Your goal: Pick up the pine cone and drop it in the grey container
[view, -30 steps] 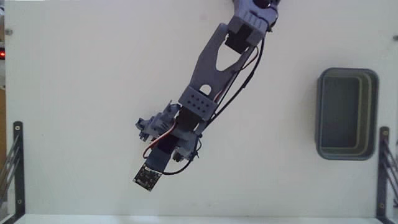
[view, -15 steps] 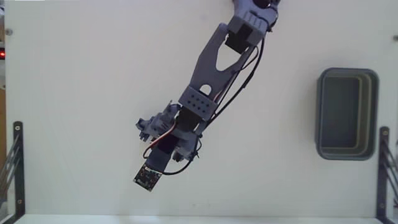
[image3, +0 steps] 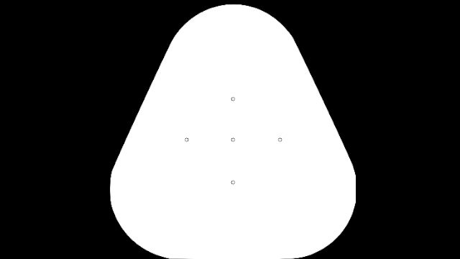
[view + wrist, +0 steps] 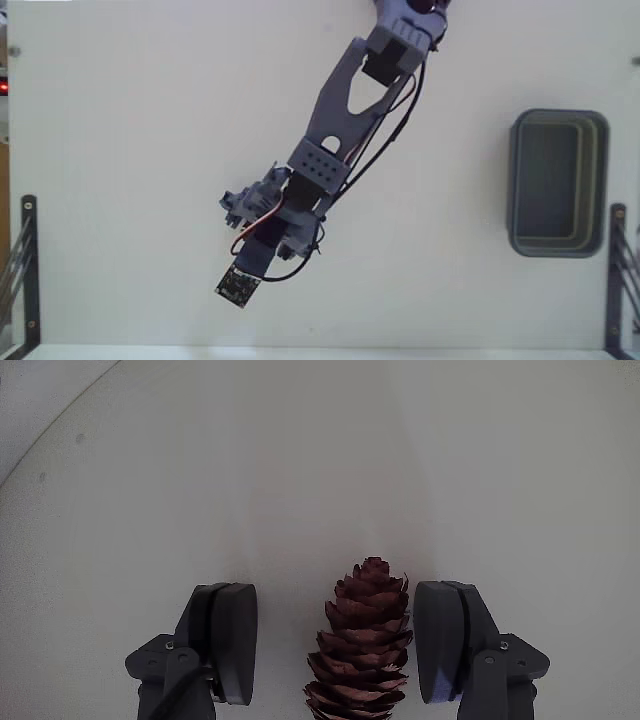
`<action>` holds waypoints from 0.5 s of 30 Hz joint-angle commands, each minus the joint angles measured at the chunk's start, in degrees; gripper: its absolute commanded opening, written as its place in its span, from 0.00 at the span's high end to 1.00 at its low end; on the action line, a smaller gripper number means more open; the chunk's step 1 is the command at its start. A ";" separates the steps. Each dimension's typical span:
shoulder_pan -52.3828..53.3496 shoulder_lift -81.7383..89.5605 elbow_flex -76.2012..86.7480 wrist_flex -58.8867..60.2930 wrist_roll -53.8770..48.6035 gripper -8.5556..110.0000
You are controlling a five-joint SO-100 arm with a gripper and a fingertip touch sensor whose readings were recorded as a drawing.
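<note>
- The fixed view looks straight down from high above the white table point(image 4: 120, 150), far enough back to take in the whole arm point(image 4: 340, 110) reaching from the top edge toward the bottom left, and the grey container point(image 4: 557, 183) at the right.
- The wrist view rides low behind the gripper point(image 4: 340, 645), facing forward along its two fingers point(image 4: 228, 635) and close to the tabletop (the pine cone point(image 4: 365, 635) lies between them, nearer the right one, large in frame).
- Both views share only the patch of table around the arm's tip; in the fixed view the arm itself covers the cone there.
</note>
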 commanded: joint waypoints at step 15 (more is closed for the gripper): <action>0.11 3.43 -0.10 -0.25 0.09 0.17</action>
